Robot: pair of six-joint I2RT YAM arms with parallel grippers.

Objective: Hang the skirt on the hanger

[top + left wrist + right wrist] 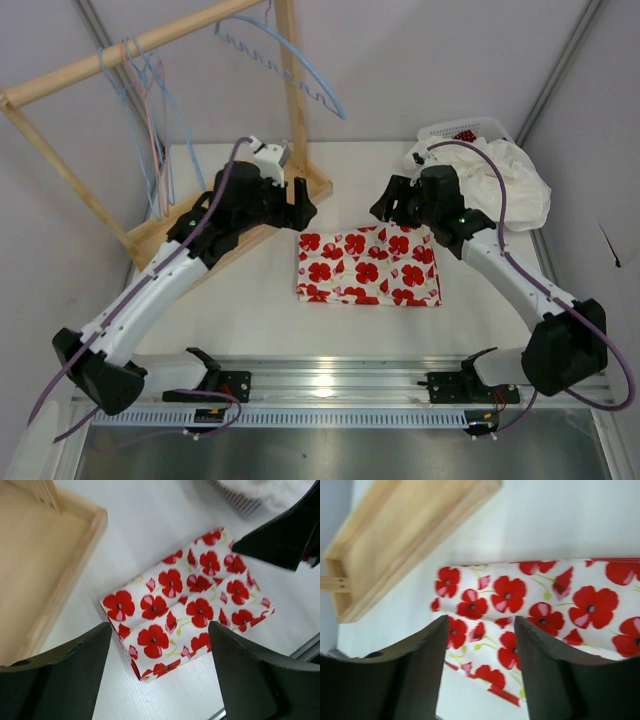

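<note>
The skirt [368, 265] is white with red poppies and lies folded flat on the table's middle. It also shows in the left wrist view [187, 602] and the right wrist view [530, 605]. My left gripper [300, 208] is open and empty, just off the skirt's far left corner. My right gripper [385, 205] is open and empty above the skirt's far edge. A light blue hanger [290, 60] hangs from the wooden rack's rail [110, 55] at the back.
The wooden rack's base [250, 225] lies at the left of the skirt, also in the wrist views [40, 565] [405, 540]. More hangers [150, 110] hang at the rail's left. A white basket [465, 130] holds crumpled white cloth [505, 180] at the back right.
</note>
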